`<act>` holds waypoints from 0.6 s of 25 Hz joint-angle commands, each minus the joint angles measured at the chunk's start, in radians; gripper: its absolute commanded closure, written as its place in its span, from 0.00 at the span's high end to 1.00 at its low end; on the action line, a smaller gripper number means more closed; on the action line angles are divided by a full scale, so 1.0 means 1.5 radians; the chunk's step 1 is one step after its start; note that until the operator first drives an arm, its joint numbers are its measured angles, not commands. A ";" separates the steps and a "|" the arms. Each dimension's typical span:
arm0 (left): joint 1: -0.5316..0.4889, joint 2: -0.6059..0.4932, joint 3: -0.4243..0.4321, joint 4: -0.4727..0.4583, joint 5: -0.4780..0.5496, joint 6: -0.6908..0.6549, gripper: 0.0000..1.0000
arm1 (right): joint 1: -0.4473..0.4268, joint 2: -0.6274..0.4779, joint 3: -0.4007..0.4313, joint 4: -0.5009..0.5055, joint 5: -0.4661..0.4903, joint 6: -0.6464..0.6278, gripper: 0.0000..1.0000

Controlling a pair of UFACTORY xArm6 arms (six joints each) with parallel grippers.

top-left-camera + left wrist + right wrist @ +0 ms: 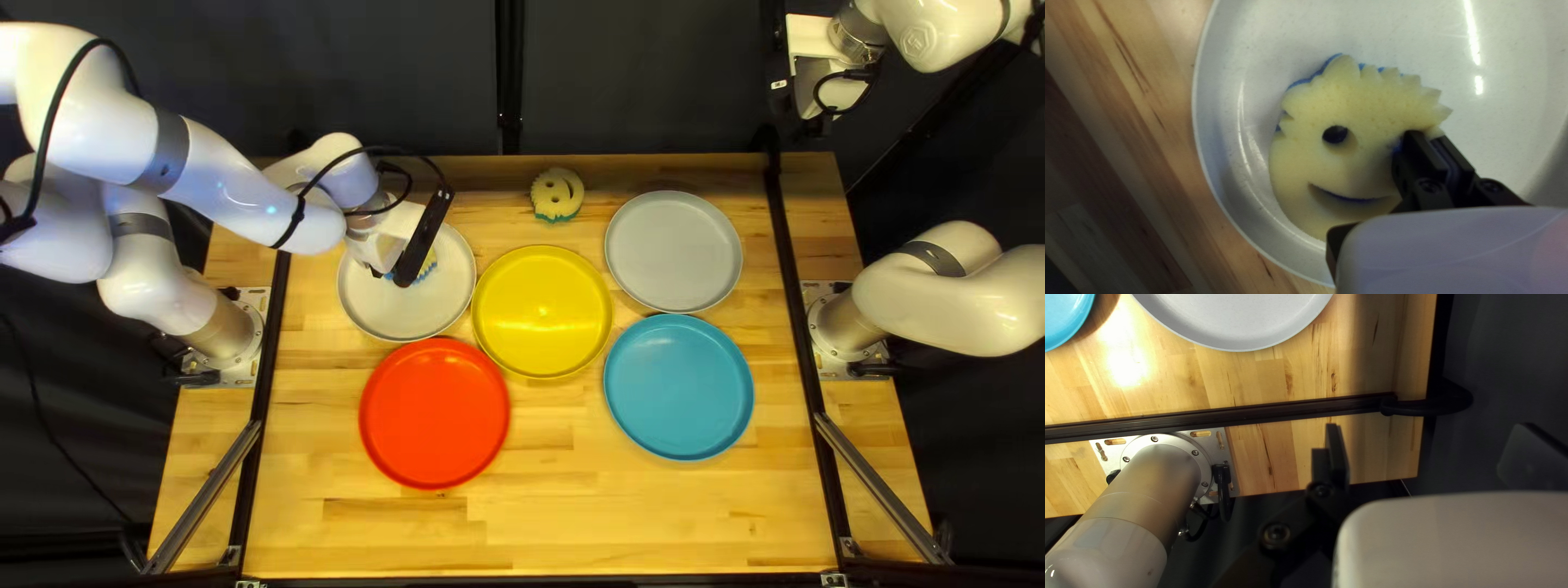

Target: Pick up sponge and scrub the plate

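The task sponge (1361, 109), a yellow smiley face with a blue backing, is located within the rim of the white plate (381, 313). Contact between its underside and the plate cannot be determined.

Left gripper (383, 242): positioned over the white plate. In the left wrist view its fingers (1421, 155) stand close together and pinch the sponge near its jagged edge. One finger enters an eye hole; the other bears on the outer side. The second eye hole and the curved mouth slot are exposed beside the gripper.

Right gripper (814, 85): raised past the table's far edge, at the right of the top left view. Its fingers are spread wide, with nothing between them. The base (1170, 463) of the right arm is bolted down beside a dark rail (1263, 412), which runs between it and the gray plate (674, 250).

Remaining items on the wooden table (653, 523): the yellow plate (542, 310) is just beside the white plate. The red plate (434, 414) is nearer the table's near edge. The blue plate (678, 387) sits on the near side of the gray plate. A second smiley sponge (557, 195), with a green backing, lies near the far edge, between the white and gray plates.
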 commanded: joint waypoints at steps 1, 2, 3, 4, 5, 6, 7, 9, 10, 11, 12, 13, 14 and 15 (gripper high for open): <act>-0.085 -0.012 0.014 0.011 -0.026 -0.078 0.00 | 0.000 0.000 0.000 0.000 0.000 0.000 1.00; -0.100 -0.012 0.016 0.013 -0.031 -0.090 0.00 | 0.000 0.000 0.000 0.000 0.000 0.000 1.00; -0.114 -0.014 0.018 0.017 -0.033 -0.103 0.00 | 0.000 0.000 0.000 0.000 0.000 0.000 1.00; -0.121 -0.017 0.019 0.020 -0.034 -0.111 0.00 | 0.000 0.000 0.000 0.000 0.000 0.000 1.00; -0.127 -0.022 0.020 0.026 -0.031 -0.120 0.00 | 0.000 0.000 0.000 0.000 0.000 0.000 1.00; -0.127 -0.027 0.020 0.031 -0.028 -0.123 0.00 | 0.000 0.000 0.000 0.000 0.000 0.000 1.00; -0.115 -0.033 0.022 0.033 -0.022 -0.112 0.00 | 0.000 0.000 0.000 0.000 0.000 0.000 1.00; -0.083 -0.038 0.024 0.031 -0.015 -0.083 0.00 | 0.000 0.000 0.000 0.000 0.000 0.000 1.00; -0.048 -0.037 0.024 0.023 -0.009 -0.048 0.00 | 0.000 0.000 0.000 0.000 0.000 0.000 1.00; -0.031 -0.037 0.024 0.021 -0.005 -0.033 0.00 | 0.000 0.000 0.000 0.000 0.000 0.000 1.00; 0.003 -0.032 0.020 0.014 0.001 0.000 0.00 | 0.000 0.000 0.000 0.000 0.000 0.000 1.00; 0.028 -0.024 0.014 0.010 0.005 0.023 0.00 | 0.000 0.000 0.000 0.000 0.000 0.000 1.00; 0.038 -0.020 0.010 0.009 0.008 0.031 0.00 | 0.000 0.000 0.000 0.000 0.000 0.000 1.00; 0.066 -0.010 0.001 0.005 0.014 0.057 0.00 | 0.000 0.000 0.000 0.000 0.000 0.000 1.00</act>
